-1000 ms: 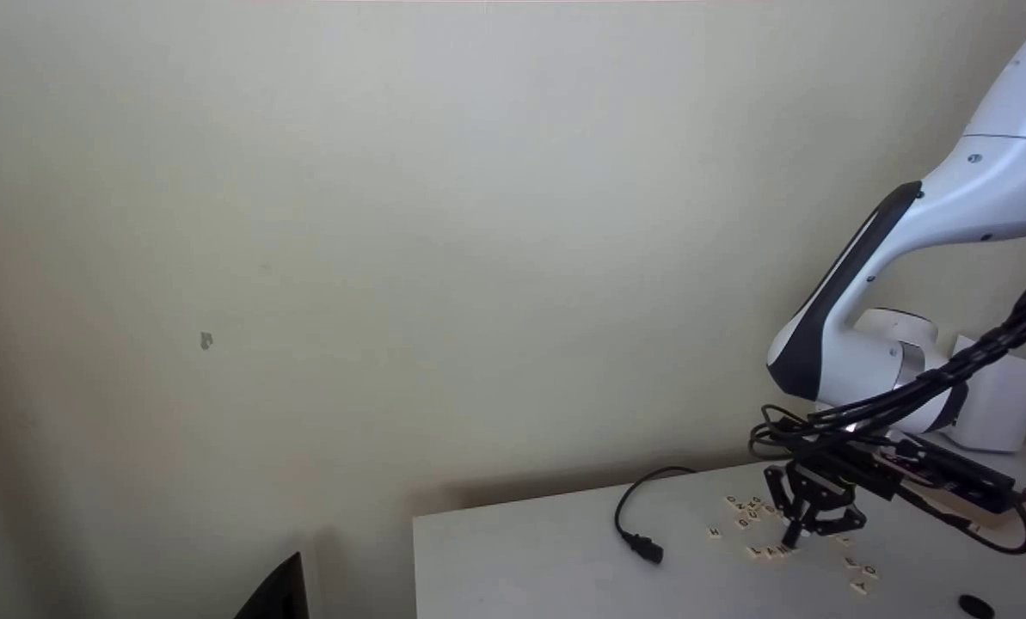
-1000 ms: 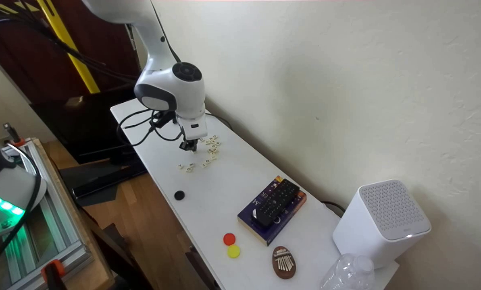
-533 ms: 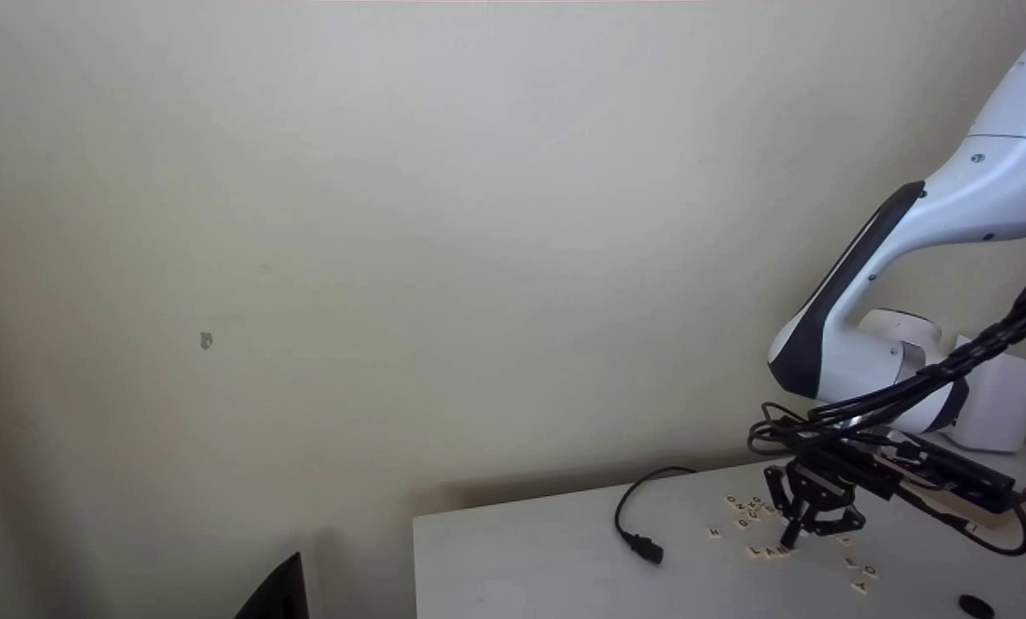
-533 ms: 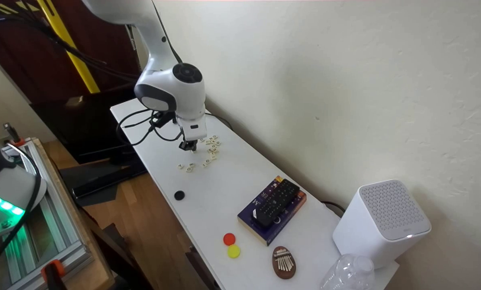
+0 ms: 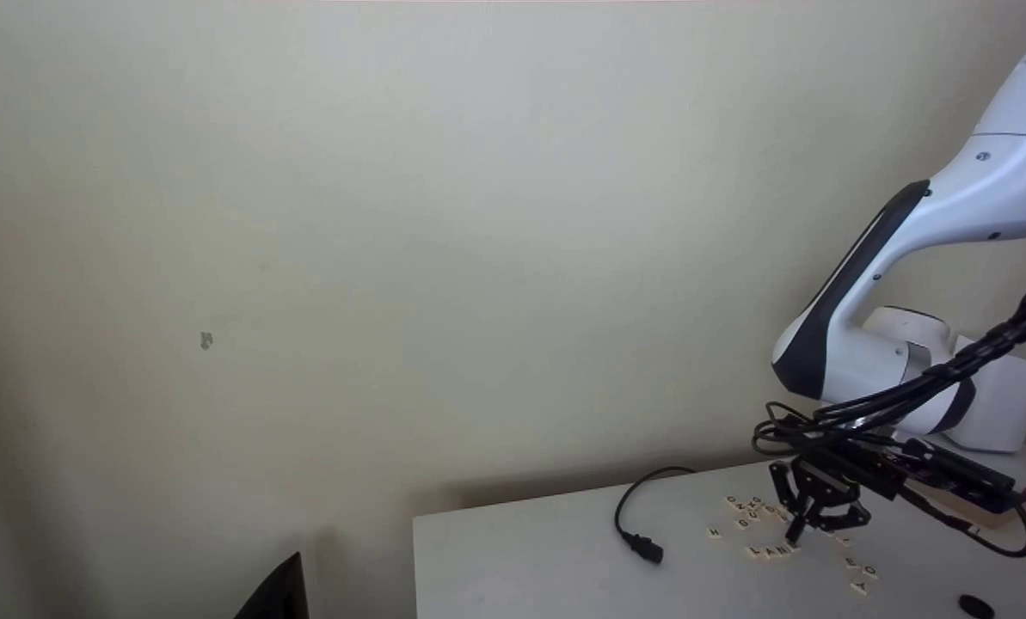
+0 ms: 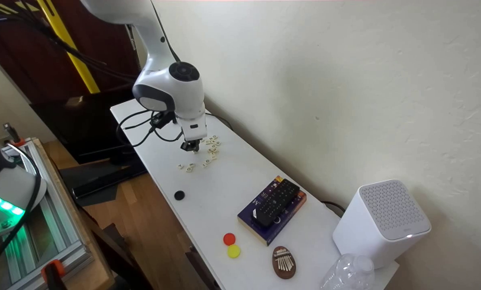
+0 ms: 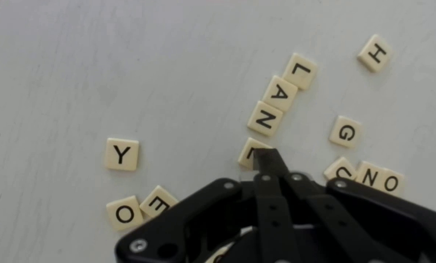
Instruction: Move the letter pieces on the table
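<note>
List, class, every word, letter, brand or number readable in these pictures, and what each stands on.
"L": letter piece
"A": letter piece
"N": letter piece
"H": letter piece
"G": letter piece
"U": letter piece
"N": letter piece
"O": letter piece
"Y": letter piece
"O": letter piece
"E": letter piece
"KA", cut off: robot base
Too small or partly hidden to read: remaining letter pieces, book cover, remote keys, any marking on the white box.
</note>
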You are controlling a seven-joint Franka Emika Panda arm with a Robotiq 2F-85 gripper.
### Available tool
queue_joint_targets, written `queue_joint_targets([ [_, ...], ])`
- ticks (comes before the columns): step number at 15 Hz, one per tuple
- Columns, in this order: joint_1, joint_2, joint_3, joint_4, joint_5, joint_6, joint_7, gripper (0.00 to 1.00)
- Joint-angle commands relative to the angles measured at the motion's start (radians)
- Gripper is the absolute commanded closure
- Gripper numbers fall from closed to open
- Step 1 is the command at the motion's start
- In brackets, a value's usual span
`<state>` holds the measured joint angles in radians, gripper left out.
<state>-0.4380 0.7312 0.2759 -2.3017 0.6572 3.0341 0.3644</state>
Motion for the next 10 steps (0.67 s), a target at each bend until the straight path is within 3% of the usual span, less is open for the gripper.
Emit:
queue_joint_targets([
  [1, -0.012, -0.033, 0.025, -0.033, 0.02, 0.031, 0.0, 1.0],
  [10, 0.068, -0.022, -0.044, -0.014, -0.025, -0.017, 0.005, 1.0],
])
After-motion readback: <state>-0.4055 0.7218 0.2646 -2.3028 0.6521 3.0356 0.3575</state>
